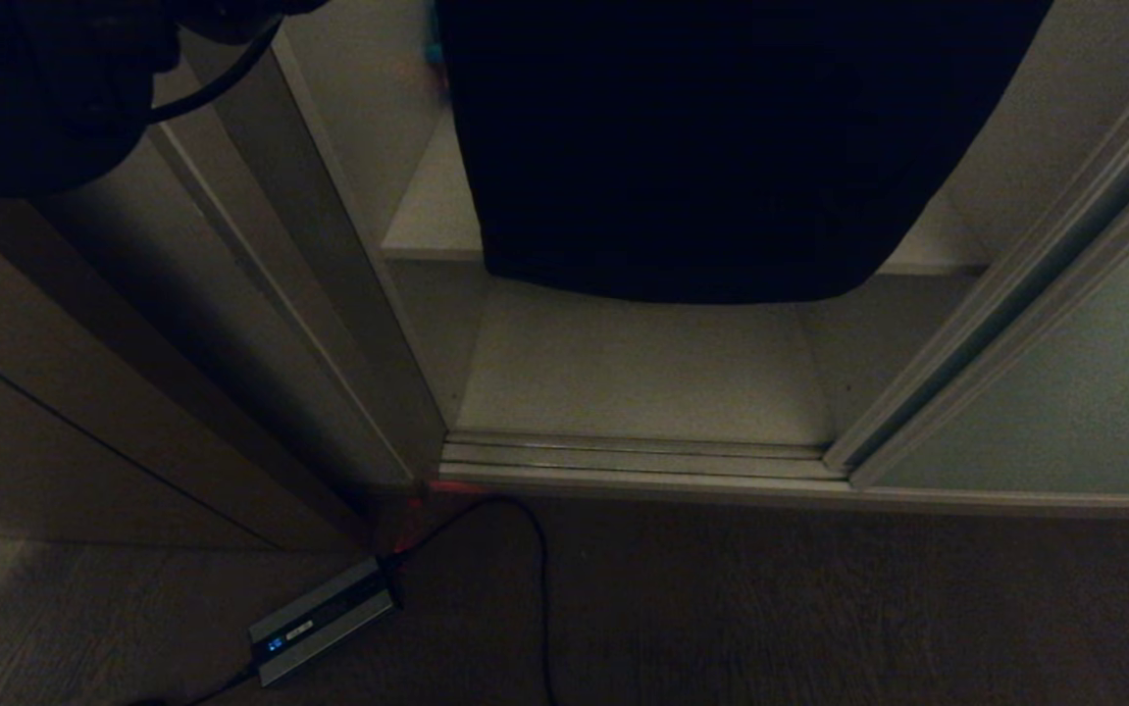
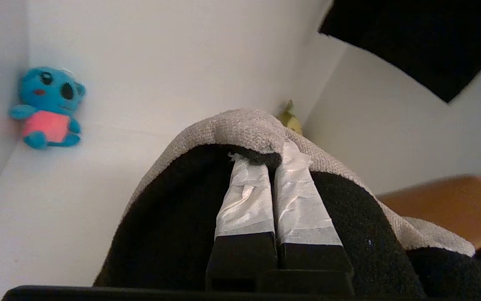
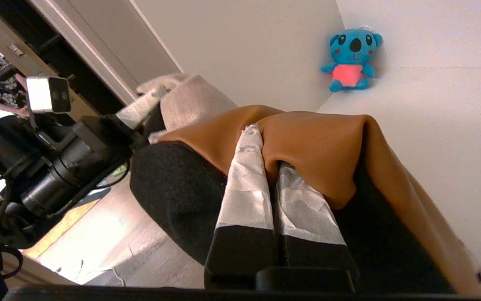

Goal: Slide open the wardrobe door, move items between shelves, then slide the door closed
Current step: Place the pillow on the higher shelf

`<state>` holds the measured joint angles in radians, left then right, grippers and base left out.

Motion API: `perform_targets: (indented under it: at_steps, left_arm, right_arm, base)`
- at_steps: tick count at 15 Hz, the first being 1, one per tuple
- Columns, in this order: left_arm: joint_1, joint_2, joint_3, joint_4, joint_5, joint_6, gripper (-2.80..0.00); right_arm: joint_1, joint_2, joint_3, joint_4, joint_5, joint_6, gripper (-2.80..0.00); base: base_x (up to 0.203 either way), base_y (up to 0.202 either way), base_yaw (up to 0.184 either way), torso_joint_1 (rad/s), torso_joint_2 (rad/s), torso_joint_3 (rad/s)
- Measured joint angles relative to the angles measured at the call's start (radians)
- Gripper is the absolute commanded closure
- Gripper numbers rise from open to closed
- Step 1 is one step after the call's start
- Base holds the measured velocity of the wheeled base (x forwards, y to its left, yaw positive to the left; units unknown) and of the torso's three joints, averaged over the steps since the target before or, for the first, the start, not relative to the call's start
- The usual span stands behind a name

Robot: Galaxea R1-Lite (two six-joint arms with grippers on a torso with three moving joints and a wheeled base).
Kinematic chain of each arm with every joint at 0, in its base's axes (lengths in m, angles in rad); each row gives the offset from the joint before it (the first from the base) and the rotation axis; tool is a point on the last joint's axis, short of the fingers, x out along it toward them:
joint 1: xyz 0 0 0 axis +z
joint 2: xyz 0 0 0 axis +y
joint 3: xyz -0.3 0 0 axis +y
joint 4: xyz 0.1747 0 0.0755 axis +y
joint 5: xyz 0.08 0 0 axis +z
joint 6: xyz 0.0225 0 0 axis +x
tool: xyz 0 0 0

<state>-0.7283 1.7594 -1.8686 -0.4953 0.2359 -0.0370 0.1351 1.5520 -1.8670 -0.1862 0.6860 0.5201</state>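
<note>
- Taped fingers (image 2: 261,196) of the left claw (image 2: 271,156) sit nearest its wrist camera, pressed together on the beige woven corner of the cushion (image 2: 240,125).
- Right claw (image 3: 265,152) is likewise pinched tight, on the cushion's rust-brown corner (image 3: 315,142); the left claw (image 3: 140,109) shows beyond it at about 10 o'clock, on the beige corner.
- Gripping two corners lets the pair carry the wide, floppy cushion level, its dark underside turned toward both wrist cameras.
- From the head, the cushion (image 1: 711,147) hangs as a broad dark mass at 12 o'clock, over the front edge of a shelf (image 1: 427,230) and above the lower board (image 1: 642,363).
- Door (image 1: 1064,392) stands slid aside at 3 o'clock, leaving the bay open, with the floor track (image 1: 633,456) across the threshold.
- Koala (image 2: 48,106) sits propped in the shelf's corner against the white walls, at 10 o'clock from the left wrist; a green plush (image 2: 289,119), probably the avocado, peeks over the cushion's edge in the far corner.
- Judging by this, the cushion is mid-transfer between shelves; closing the door is not yet done.
- On the floor at 7 o'clock lies a small box (image 1: 321,618) with a cable.
</note>
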Motion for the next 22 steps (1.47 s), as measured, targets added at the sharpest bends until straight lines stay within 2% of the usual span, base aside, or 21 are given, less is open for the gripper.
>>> perform_targets:
  at_steps: [8, 14, 22]
  left_arm:
    - [-0.002, -0.008, -0.001, -0.002, -0.026, 0.040, 0.00]
    - [-0.002, -0.015, -0.004, -0.001, -0.032, 0.043, 0.00]
    - [-0.003, -0.021, -0.009, 0.000, -0.085, 0.049, 0.00]
  right_arm:
    - [0.000, -0.038, -0.017, 0.018, 0.002, 0.001, 0.00]
    - [-0.001, -0.044, -0.016, 0.017, 0.001, 0.002, 0.00]
    - [-0.002, -0.045, -0.026, 0.015, 0.002, 0.001, 0.00]
  base:
    - [0.012, 0.000, 0.000, 0.000, 0.00, 0.000]
    - [0.195, 0.000, 0.001, 0.002, 0.00, 0.003]
    - [0.145, 0.000, 0.000, 0.002, 0.00, 0.002]
